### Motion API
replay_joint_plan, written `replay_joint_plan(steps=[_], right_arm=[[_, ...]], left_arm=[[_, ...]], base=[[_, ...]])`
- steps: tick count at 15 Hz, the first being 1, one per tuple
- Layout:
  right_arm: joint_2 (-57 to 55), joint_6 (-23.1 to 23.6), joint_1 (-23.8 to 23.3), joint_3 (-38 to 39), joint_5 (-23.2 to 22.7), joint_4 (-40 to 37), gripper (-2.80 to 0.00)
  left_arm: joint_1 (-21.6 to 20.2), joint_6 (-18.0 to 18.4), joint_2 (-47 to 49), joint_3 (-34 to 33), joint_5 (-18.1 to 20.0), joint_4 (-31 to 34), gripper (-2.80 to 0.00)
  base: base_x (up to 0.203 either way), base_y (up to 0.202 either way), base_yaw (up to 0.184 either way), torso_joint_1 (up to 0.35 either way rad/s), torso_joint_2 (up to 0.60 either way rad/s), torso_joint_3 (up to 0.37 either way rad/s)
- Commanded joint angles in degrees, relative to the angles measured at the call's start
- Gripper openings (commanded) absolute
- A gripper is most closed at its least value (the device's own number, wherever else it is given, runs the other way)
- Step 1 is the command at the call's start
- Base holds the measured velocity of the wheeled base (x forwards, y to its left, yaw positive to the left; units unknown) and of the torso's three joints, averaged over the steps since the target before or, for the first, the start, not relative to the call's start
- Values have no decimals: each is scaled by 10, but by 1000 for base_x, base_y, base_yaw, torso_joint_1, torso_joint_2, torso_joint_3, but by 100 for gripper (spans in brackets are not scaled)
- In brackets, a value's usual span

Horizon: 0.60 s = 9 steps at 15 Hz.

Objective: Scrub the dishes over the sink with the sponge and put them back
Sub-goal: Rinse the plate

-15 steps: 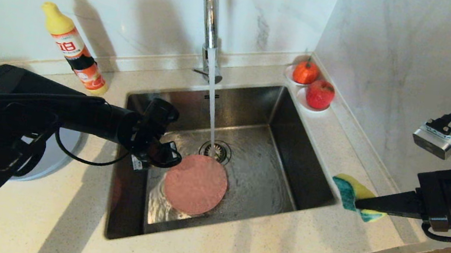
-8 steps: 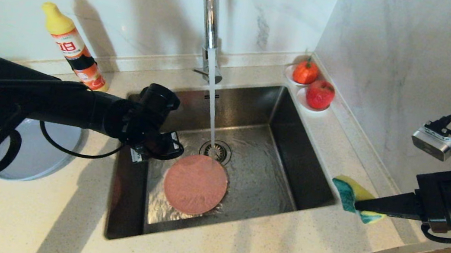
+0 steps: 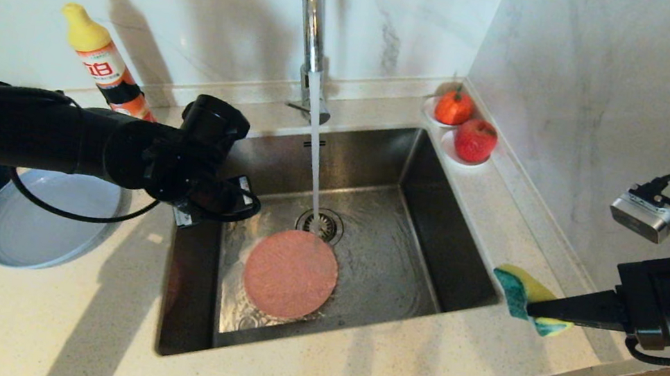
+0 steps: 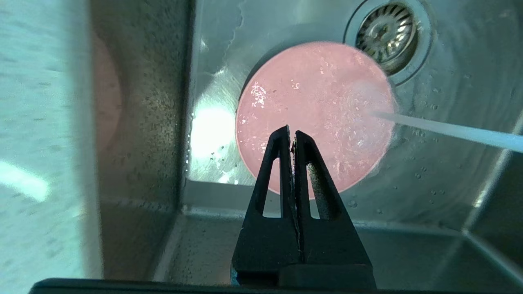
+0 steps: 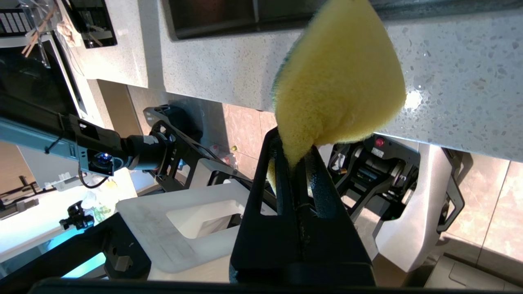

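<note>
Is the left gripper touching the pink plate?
Apart. In the head view the left gripper, shut and empty, hangs by the sink's left wall, above the pink plate lying flat on the sink floor.

An orange detergent bottle (image 3: pixel 109 73) with a yellow cap stands on the speckled counter (image 3: pixel 98 312) by the marble wall. Two red fruits (image 3: pixel 465 125) sit on tiny white saucers in the far corner

My head camera looked down from above at the sink (image 3: pixel 330 226) and table (image 3: pixel 98 312). My left wrist camera hung close over the plate (image 4: pixel 314 110), shared with the head view. My right wrist camera faced the sponge (image 5: pixel 339 81), very near.
</note>
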<state>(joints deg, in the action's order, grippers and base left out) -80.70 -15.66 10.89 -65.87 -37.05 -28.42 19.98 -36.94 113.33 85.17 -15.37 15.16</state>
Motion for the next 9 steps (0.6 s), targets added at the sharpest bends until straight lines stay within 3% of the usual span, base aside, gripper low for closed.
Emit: replay_joint_plan(steps=[1,9], right_arm=[[1,-1,0,0,-2,-1,-280],[-5,0,0,0,-2,-1,-280]], left_arm=[[1,-5,-26,-4,0,1,-280],[0,12,29,-33,4,3,-280]], base=[[0,0,0,0,0,0],[0,0,0,0,0,0]])
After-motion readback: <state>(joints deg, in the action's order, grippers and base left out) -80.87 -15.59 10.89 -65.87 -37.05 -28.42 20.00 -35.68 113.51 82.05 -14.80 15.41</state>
